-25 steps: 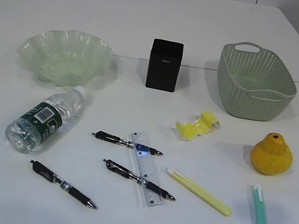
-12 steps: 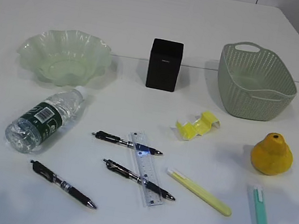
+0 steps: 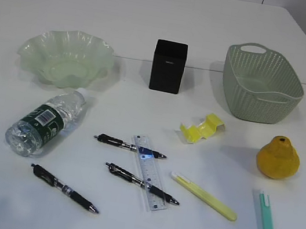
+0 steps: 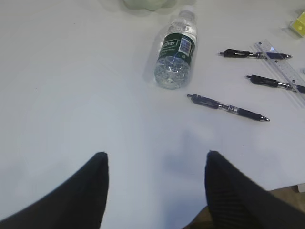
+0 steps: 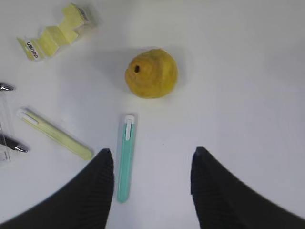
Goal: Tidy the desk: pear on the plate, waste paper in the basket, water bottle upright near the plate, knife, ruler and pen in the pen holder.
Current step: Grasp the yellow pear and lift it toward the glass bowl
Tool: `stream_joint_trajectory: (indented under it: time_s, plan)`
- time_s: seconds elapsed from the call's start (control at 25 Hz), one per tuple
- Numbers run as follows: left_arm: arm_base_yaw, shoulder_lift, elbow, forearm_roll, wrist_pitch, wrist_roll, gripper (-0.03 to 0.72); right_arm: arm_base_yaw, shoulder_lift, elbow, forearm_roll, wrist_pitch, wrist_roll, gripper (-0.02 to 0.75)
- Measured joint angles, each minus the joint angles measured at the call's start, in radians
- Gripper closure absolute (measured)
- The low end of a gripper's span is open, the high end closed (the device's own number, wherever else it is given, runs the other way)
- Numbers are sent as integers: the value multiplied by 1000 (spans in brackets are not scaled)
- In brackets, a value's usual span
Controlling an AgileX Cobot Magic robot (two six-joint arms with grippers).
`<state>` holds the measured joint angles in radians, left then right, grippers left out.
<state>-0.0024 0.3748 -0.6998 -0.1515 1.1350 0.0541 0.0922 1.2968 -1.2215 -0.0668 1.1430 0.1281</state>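
The left tool is held open above bare white surface, nothing between its dark fingers; the right tool is likewise spread and empty, hung over the pear and a teal pen-shaped knife.

Seen from the exterior view, a plain white surface is laid out, with a seam running across it behind the things and pale panelled walls at the back. At far left the pale green ruffled plate is set, empty. Just in front of it the water bottle is laid on its side, cap toward the plate. Nearer the front edge a black pen is laid at a slant. Toward the middle two more black pens are laid, both crossed by the clear ruler. Behind them, well apart, the black pen holder is stood upright. To the right of the ruler a yellow knife is laid, and behind it a folded scrap of yellow paper. Further right the sage green basket is stood, nothing visible in it. At far right the pear is rested on the surface, apart from the plate.
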Motion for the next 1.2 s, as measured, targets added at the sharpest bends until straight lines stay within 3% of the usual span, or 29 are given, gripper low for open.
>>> stream_joint_trajectory:
  time_s: [0.28,0.68,0.92,1.2]
  plan:
    - [0,0,0,-2,1,0,233,0,173,-156,33,50,0,349]
    - [0,0,0,-38,1,0,233,0,367,-242,86,52,0,347]
    - [0,0,0,-42,2,0,233,0,441,-248,91,50,1,266]
    - [0,0,0,-46,2,0,233,0,509,-249,91,21,3,246]
